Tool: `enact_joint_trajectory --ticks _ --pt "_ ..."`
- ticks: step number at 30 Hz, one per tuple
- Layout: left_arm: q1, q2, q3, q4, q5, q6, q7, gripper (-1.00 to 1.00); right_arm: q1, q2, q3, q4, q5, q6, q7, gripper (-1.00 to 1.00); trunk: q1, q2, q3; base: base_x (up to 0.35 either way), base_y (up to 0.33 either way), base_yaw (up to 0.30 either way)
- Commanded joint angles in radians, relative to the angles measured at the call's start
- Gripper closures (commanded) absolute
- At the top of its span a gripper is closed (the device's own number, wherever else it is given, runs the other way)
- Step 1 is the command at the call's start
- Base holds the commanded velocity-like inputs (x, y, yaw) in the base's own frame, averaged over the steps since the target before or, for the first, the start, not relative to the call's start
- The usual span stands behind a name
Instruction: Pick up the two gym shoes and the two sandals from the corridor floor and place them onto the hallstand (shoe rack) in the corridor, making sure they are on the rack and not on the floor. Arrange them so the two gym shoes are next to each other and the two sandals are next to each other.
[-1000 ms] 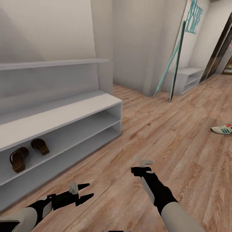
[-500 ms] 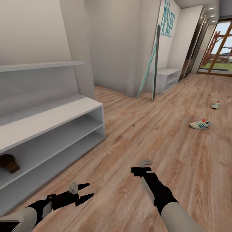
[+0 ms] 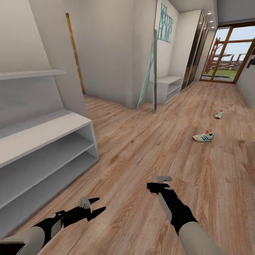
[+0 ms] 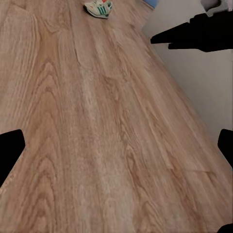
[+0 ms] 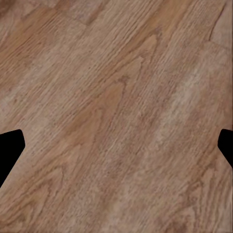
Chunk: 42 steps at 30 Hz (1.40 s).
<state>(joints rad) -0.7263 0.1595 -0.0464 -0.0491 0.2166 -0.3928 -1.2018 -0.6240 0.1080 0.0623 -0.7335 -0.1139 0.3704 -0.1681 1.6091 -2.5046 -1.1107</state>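
Two gym shoes (image 3: 203, 136) sit far right on the corridor floor (image 3: 148, 148), probably light and soft-sided, so pinch the heel collar; left gripper (image 3: 95, 206) and right gripper (image 3: 160, 181) both spread, empty.

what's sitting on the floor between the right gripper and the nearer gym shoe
Nothing visible. From the right gripper, bare corridor floor runs up to the nearer gym shoe. The second gym shoe lies farther down the hall, beyond it.
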Motion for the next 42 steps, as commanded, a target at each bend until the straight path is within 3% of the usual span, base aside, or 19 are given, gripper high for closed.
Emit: enact_joint_trajectory --ticks 1,6,20,42 --pt "-0.001 -0.003 -0.006 -0.007 0.006 -0.003 0.006 -1.0 0.0 -0.001 0.002 -0.002 -0.011 0.004 -0.009 -1.0 0.0 0.0 -0.001 0.278 -0.224 -0.015" --pt "-0.001 -0.032 -0.007 -0.053 0.006 0.021 0.043 -1.0 0.0 0.0 -0.001 -0.001 -0.007 0.003 -0.01 -1.0 0.0 0.0 -0.001 0.288 -0.224 -0.005" --pt "-0.001 -0.033 0.0 -0.058 0.007 0.025 0.048 -1.0 0.0 0.001 0.002 0.001 0.001 0.004 -0.015 -1.0 0.0 0.0 0.0 0.321 -0.175 -0.031" --pt "-0.001 -0.029 0.0 -0.058 0.009 0.026 0.047 -1.0 0.0 0.001 -0.001 0.002 0.0 0.004 -0.014 -1.0 0.0 0.0 0.013 0.345 -0.05 -0.246"
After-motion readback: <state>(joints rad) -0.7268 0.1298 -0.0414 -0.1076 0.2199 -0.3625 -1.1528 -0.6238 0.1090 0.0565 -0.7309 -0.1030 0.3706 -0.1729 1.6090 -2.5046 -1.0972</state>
